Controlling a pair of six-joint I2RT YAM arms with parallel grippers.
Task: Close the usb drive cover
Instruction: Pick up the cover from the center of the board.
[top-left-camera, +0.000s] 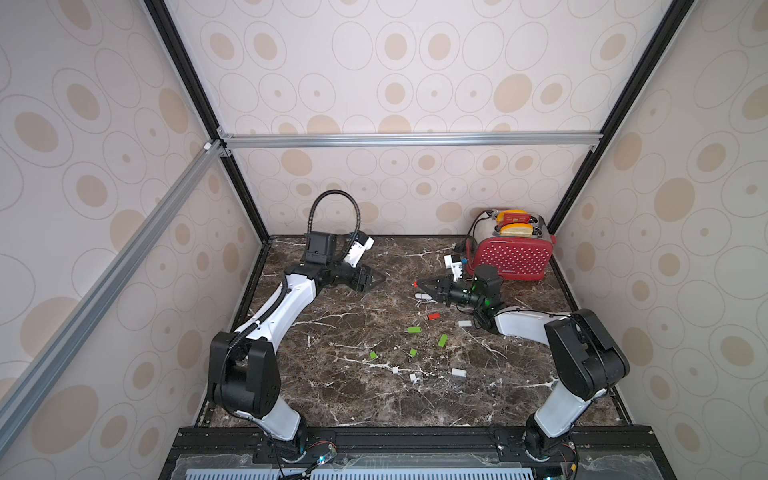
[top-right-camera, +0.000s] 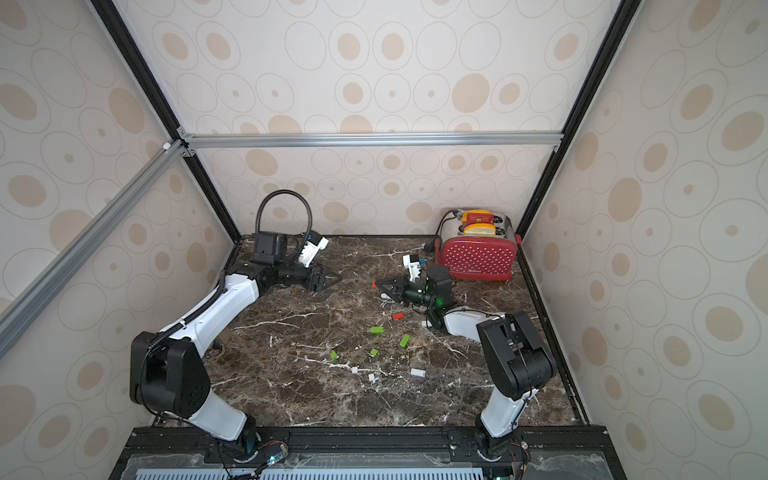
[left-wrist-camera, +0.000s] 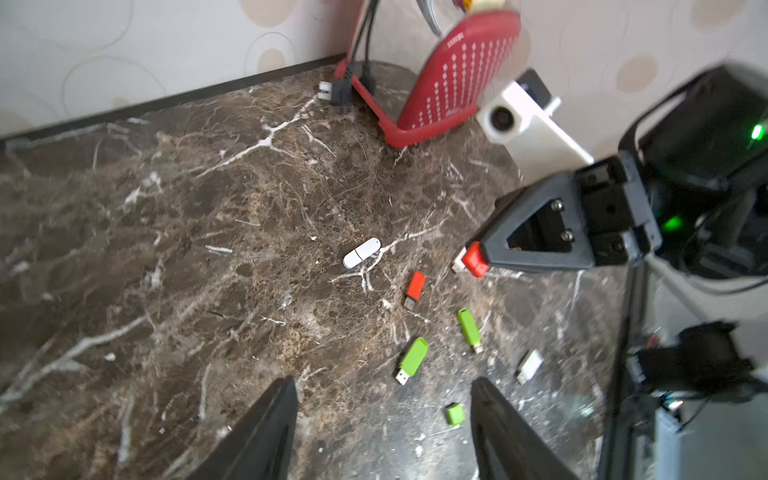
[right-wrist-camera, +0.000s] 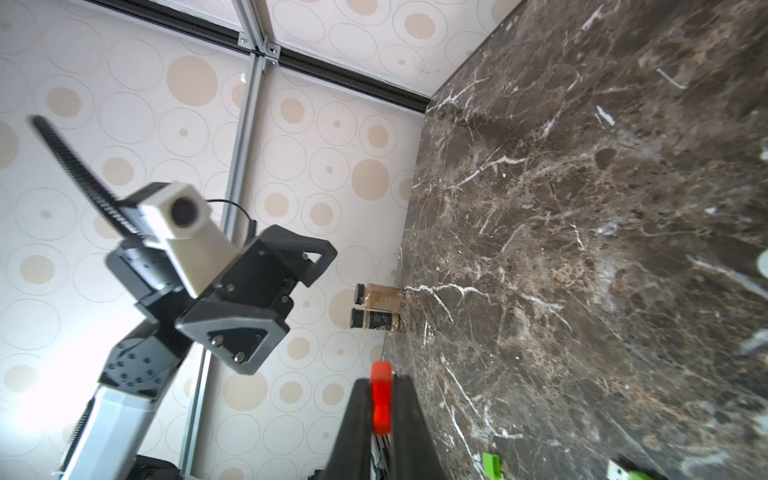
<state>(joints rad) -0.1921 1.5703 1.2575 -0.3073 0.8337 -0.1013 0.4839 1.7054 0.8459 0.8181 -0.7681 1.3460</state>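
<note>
The red usb drive (right-wrist-camera: 381, 395) is grasped by the right claw (top-left-camera: 419, 285), which is clenched on its flat sides. It is held well above the desk (top-left-camera: 332, 395), about the middle, towards the far side and left of the toaster (top-left-camera: 513, 257). A pale stub is seen beside its red end in the left wrist view; whether the cover is fully seated cannot be told. The left claw (left-wrist-camera: 382, 380) is released, with nothing between its jaws, well apart from the drive on its left. The drive is judged light, stiff and smooth, so slipping is likely. It is best taken by the broad faces of the body, with the plug end left free. Two bread slices (top-left-camera: 515, 227) are carried in the toaster's slots. Two spice jars (right-wrist-camera: 380, 297), filled with brownish powder, are stood at the desk's left edge by the wall.
</note>
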